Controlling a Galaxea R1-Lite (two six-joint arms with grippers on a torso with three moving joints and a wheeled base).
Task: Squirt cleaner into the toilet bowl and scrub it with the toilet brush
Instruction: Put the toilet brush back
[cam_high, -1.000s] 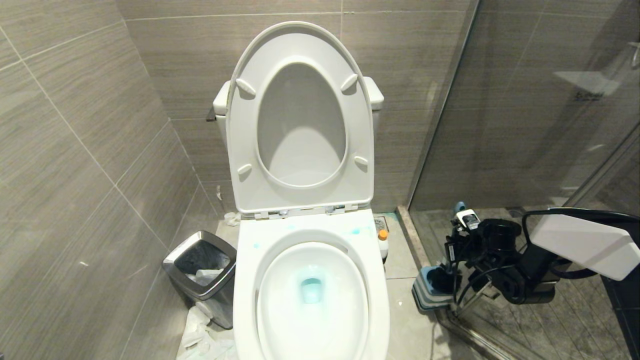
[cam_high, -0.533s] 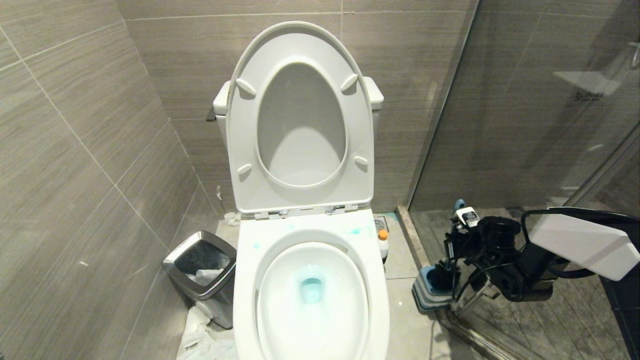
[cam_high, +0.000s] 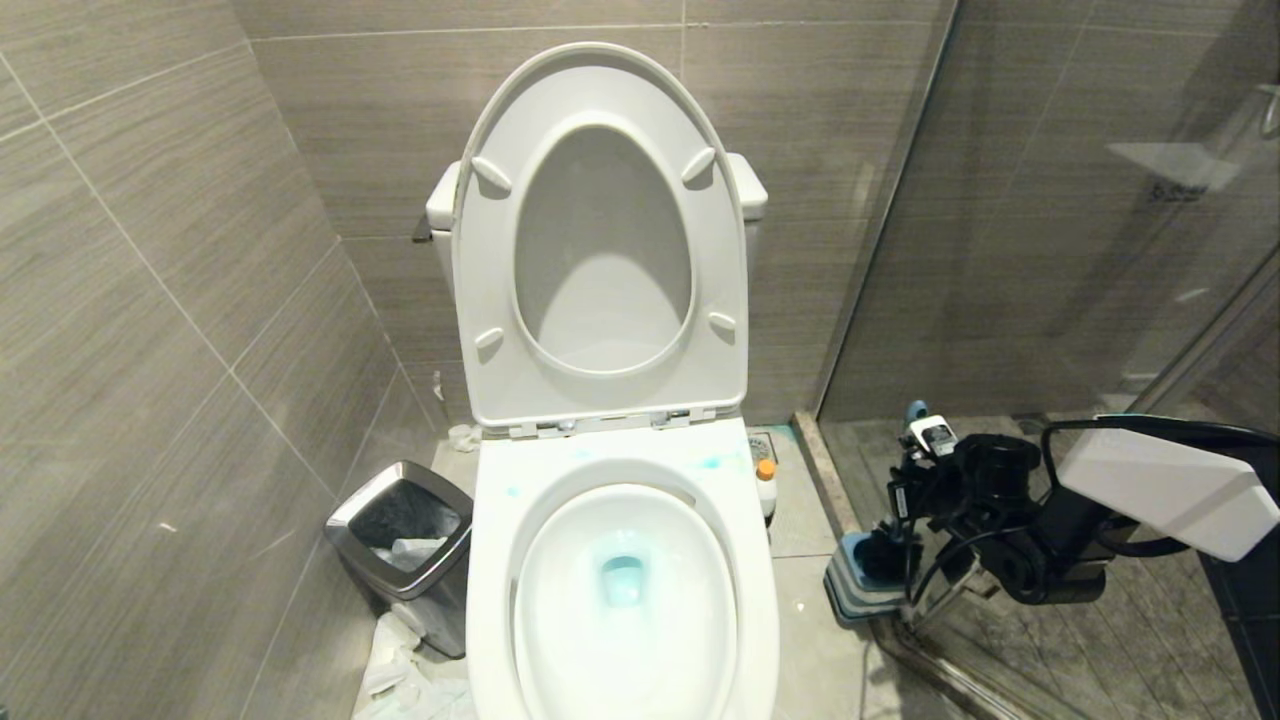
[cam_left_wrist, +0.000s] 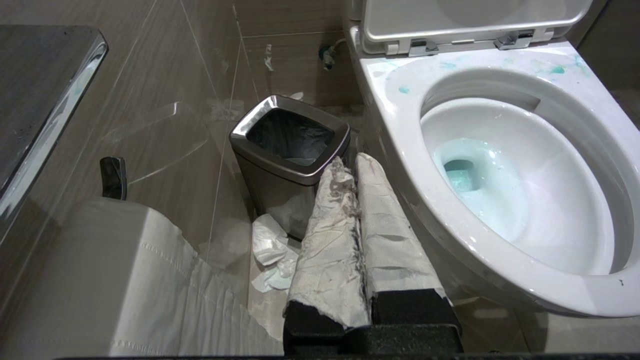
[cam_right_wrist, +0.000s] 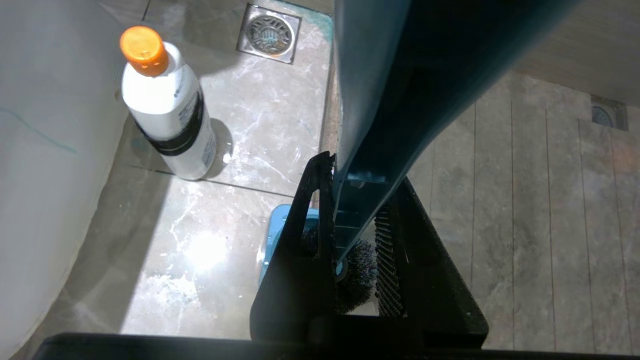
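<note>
Nothing's shifted: your right claw (cam_right_wrist: 350, 240) stays clamped on the brush (cam_right_wrist: 380, 100), prob. still in its holder (cam_high: 862, 580); bowl (cam_high: 620, 470) unscrubbed.

A bin (cam_high: 403, 540) stands left of the toilet bowl (cam_high: 620, 590); a bottle (cam_high: 766, 487) and, farther right, the toilet brush (cam_high: 917, 415) stand on its other side.

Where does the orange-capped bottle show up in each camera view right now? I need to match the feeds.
Head view: the bottle stands on the floor, tight against the right side of the toilet bowl.
Left wrist view: not in it.
Right wrist view: it stands upright beside the white bowl wall, before the floor drain.
Shared landmark: the toilet bowl, seen in all three views.
</note>
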